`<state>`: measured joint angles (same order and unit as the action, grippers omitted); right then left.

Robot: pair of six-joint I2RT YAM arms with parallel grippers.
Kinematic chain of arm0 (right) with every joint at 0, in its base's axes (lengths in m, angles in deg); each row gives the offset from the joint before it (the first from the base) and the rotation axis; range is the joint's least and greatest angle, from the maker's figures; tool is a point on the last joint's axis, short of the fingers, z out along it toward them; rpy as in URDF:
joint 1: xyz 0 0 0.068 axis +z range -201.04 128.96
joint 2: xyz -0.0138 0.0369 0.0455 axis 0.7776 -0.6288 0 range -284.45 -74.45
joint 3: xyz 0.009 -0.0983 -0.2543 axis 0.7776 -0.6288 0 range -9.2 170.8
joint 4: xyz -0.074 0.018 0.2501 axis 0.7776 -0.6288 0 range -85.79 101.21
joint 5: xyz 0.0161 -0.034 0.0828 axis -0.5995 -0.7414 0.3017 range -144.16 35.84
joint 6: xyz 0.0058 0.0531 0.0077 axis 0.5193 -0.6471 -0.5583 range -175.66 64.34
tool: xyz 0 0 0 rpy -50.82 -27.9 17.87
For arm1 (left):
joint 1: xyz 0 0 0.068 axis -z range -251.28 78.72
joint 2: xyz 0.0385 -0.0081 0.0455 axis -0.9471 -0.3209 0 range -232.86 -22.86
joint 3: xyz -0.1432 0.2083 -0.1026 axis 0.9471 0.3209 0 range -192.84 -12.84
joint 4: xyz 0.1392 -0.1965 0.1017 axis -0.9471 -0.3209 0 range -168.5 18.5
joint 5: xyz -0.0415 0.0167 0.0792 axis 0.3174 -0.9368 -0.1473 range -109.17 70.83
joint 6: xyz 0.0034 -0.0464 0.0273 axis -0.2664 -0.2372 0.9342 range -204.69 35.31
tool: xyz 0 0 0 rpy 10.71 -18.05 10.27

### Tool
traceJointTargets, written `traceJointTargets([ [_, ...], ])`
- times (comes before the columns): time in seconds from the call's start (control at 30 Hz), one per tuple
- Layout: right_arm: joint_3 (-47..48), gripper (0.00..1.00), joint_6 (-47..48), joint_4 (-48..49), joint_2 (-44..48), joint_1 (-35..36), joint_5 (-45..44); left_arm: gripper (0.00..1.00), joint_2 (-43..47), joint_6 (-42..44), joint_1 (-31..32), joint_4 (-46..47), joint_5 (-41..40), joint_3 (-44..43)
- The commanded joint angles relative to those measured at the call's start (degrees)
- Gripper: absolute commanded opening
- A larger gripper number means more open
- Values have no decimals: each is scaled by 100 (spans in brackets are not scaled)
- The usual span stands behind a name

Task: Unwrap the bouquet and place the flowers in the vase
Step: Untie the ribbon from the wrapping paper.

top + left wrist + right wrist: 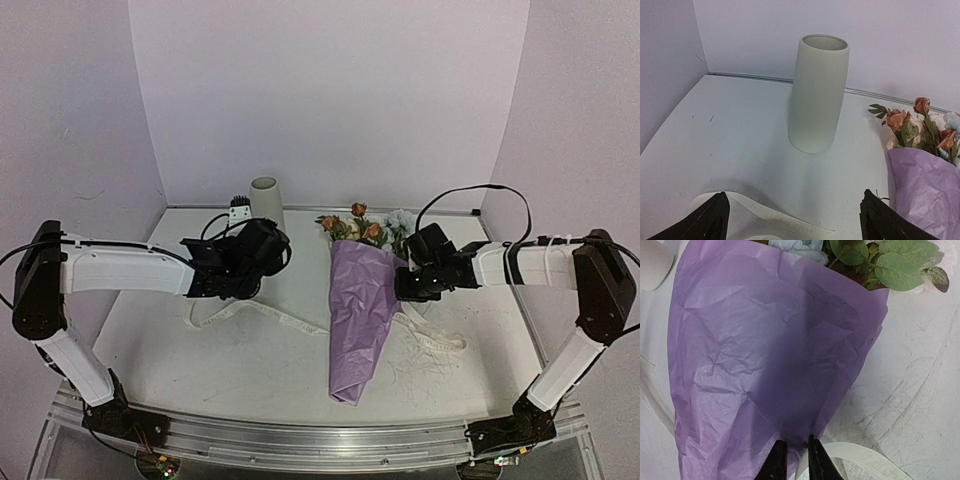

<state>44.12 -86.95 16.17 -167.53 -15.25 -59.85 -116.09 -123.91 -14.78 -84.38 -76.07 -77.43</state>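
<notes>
Left gripper [795, 200] spread wide and holding nothing, low over the table [250, 370] and above a loose cream ribbon [765, 222]. Just ahead of it, standing upright near the back wall and apart from everything else, the vase [817, 95]. To the right of the vase, lying flat on the table, the bouquet [358, 310], pointed end toward the arms, with the flowers [365, 228] (orange roses, pale blue ones, green leaves) sticking out at the far end of the lilac paper. At its right side, the right gripper [796, 442], narrowed to a slim gap, seemingly pinching the cream ribbon beside the paper's edge, though hard to confirm from so close.
</notes>
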Motion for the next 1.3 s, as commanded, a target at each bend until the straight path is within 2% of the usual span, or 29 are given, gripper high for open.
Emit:
traceJointTargets([
  [0.0, 92, 5, -75, -163, 159, 33, -236, 92, -6, 690, 1, 638, 881, -190],
  [0.1, -7, 0, -53, -243, 499, 33, -616, 91, -10, 1075, 1, 1127, 1544, -40],
  [0.3, -57, 0, 173, -732, 1197, -177, -1796, 91, -249, 1501, 1, 1643, 3177, -164],
  [0.4, -3, 0, 395, -1030, 1514, -538, -2448, 91, -467, 1569, 3, 1854, 3929, -254],
  [0.53, 116, 1, 421, -1349, 1985, -1536, -2787, 92, -765, 1473, 10, 1941, 4903, -473],
  [0.63, -20, 10, 32, -1481, 2414, -2063, -2890, 94, -996, 1334, 10, 2061, 5393, -523],
  [0.67, -104, 20, -100, -1488, 2529, -2167, -2822, 94, -1059, 1302, 10, 2067, 5589, -557],
  [0.7, -175, 41, -221, -1490, 2602, -2220, -2705, 94, -1092, 1270, 11, 2069, 5763, -572],
  [0.73, -208, 66, -272, -1490, 2648, -2239, -2524, 94, -1112, 1233, 15, 2074, 5913, -562],
  [0.77, -225, 76, -248, -1481, 2655, -2246, -2285, 96, -1133, 1207, 18, 2089, 5984, -540],
  [0.8, -263, 79, -150, -1364, 2650, -2245, -1827, 98, -1176, 1204, 20, 2100, 6062, -530],
  [0.9, -491, 75, 447, -757, 2549, -2245, -76, 99, -1272, 1253, 18, 2072, 6349, -584],
  [1.03, -734, 77, 422, -29, 2131, -2243, 2026, 99, -1322, 1144, 22, 2025, 6508, -593],
  [1.27, -1272, 87, -199, 1259, 1466, -2235, 3444, 90, -1487, 784, 129, 1797, 6150, -621],
])
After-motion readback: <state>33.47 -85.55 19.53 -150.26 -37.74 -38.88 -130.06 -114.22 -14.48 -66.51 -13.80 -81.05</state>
